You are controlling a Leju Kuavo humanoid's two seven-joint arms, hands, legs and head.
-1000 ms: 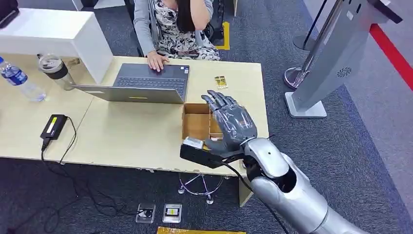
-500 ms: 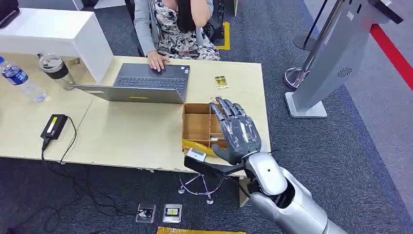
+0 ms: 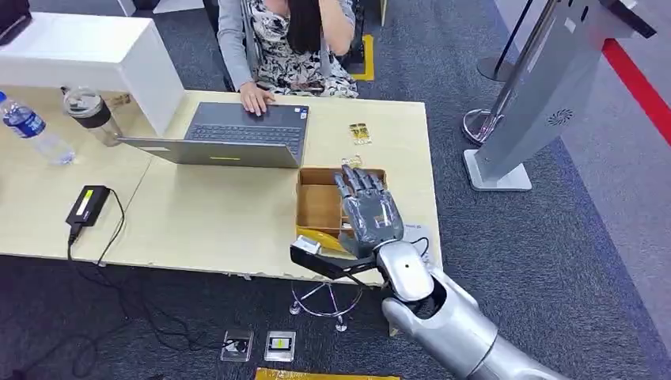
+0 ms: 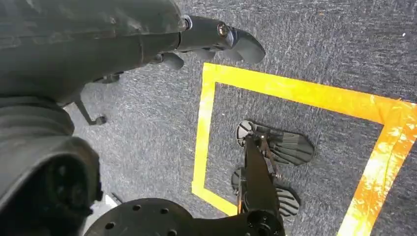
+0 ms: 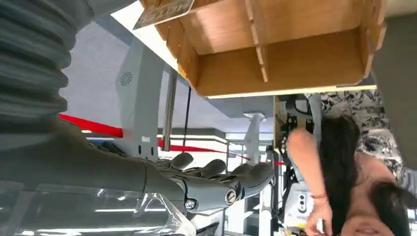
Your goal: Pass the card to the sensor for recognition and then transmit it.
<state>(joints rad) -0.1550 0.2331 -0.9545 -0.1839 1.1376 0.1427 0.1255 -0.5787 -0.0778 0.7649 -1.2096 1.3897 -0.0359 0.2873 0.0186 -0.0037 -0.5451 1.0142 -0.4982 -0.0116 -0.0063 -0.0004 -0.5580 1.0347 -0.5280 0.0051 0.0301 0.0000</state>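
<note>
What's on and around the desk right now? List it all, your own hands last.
Divided box: one, brown, desk's near right corner.
Card: one, yellow, desk beyond the box.
Laptop: one, grey, open, mid desk.
Bottle: one, clear, blue label, far left.
Cup: one, clear, dark lid, beside the bottle.
Power adapter: one, black, left desk.
Kiosk stand: one, grey, floor at right.
Person: one, seated behind the laptop.
Right hand: grey, over the box.
Left hand: dark, above the carpet.

Pale matt wood-look table [image 3: 214,214] — smooth, with a plain brown wooden box [image 3: 320,198] on it. The right hand [image 3: 368,214] is dull grey plastic, its arm glossy silver; the floor's rough dark carpet [image 3: 554,261].
</note>
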